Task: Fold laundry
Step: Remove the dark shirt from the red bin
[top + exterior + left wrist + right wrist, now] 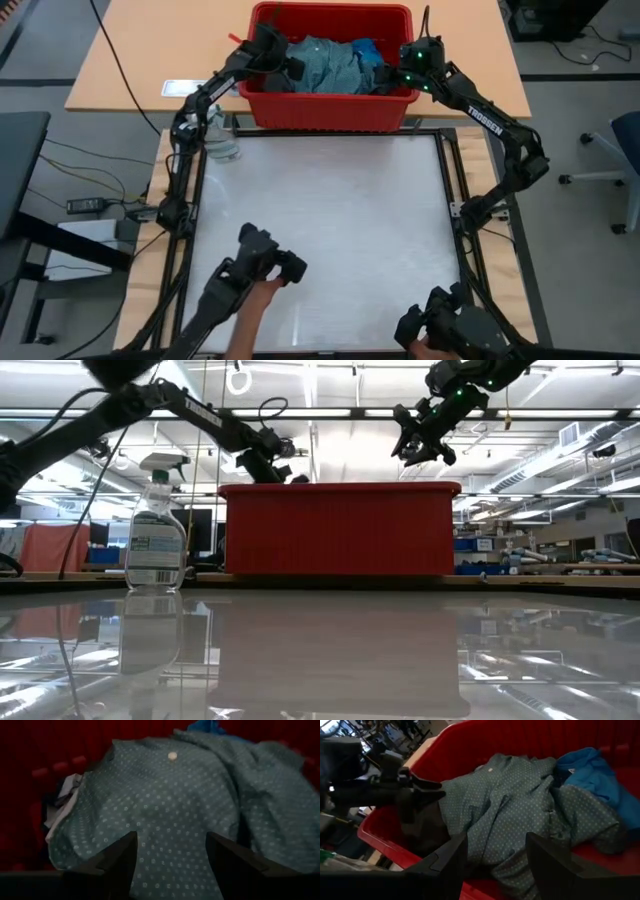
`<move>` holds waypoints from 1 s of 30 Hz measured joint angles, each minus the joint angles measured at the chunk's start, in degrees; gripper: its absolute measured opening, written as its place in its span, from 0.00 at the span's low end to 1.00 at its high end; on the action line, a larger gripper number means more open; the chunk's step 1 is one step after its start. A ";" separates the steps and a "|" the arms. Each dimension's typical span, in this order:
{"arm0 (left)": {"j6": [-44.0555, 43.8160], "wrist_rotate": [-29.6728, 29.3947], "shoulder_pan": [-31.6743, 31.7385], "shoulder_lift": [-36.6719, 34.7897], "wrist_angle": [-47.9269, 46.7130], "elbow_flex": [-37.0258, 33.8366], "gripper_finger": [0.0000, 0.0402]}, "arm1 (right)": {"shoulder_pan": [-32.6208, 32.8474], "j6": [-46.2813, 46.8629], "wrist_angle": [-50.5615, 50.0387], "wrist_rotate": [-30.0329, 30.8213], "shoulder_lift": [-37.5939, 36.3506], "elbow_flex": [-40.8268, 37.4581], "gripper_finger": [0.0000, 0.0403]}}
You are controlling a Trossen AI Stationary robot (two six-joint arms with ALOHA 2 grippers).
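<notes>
The laundry lies heaped in a red bin (pixel 325 108) at the table's far edge. A teal-green dotted shirt (pixel 325 65) with a white button (pixel 172 756) is on top. A bright blue piece (pixel 592 770) sits at the bin's right end. A dark grey piece (pixel 425 827) and a whitish piece (pixel 62 807) lie at its left end. My left gripper (pixel 170 855) is open over the bin's left part, just above the shirt. My right gripper (pixel 495 855) is open above the bin's right part, higher up, pointing at the shirt.
A clear spray bottle (pixel 222 140) stands on the table just left of the bin. The white work surface (pixel 330 230) stretches from the bin toward the near edge. Two control handles, held by a person's hands (pixel 262 290), sit at the near edge.
</notes>
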 joint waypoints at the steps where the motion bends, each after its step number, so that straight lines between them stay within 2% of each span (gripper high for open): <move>1: 0.25 -0.35 0.00 0.62 0.14 -0.19 0.60 | 0.00 -0.38 0.01 0.01 0.00 0.00 0.51; 5: 2.33 -3.74 0.02 3.63 0.01 -0.48 0.56 | 0.00 -1.25 0.08 0.05 0.00 0.00 0.51; 8: 4.37 -6.73 -0.20 4.32 2.28 -0.48 0.47 | 0.00 -2.20 0.06 0.05 0.00 0.00 0.51; 13: 4.50 -7.36 -0.54 3.97 3.35 -0.27 0.21 | 0.00 -2.11 0.06 0.07 0.00 0.00 0.50; 15: 4.59 -6.69 -0.88 3.26 3.12 1.51 0.07 | 0.00 -1.89 0.06 0.15 0.00 0.00 0.48; 16: 5.01 -5.93 -1.09 3.06 3.36 3.05 0.04 | 0.00 -1.88 0.06 0.21 -0.01 0.00 0.47; 19: 7.32 -2.65 -1.54 2.74 1.82 9.19 0.01 | 0.00 -1.90 0.08 0.22 -0.02 0.00 0.42; 22: 7.38 -0.26 -2.18 -0.88 4.42 7.39 0.01 | -0.10 -1.88 0.11 0.23 -0.02 0.00 0.34; 25: 7.34 -0.89 -2.49 -4.14 5.54 7.61 0.01 | -0.11 -0.67 0.12 0.25 -0.02 0.00 0.26; 27: 6.62 -1.79 -2.07 -4.92 4.20 7.88 0.02 | -0.11 -0.50 0.13 0.32 -0.02 0.00 0.22; 30: 3.70 -2.74 -1.05 -3.59 -1.53 7.50 0.11 | -0.11 0.43 0.12 0.76 -0.02 0.00 0.22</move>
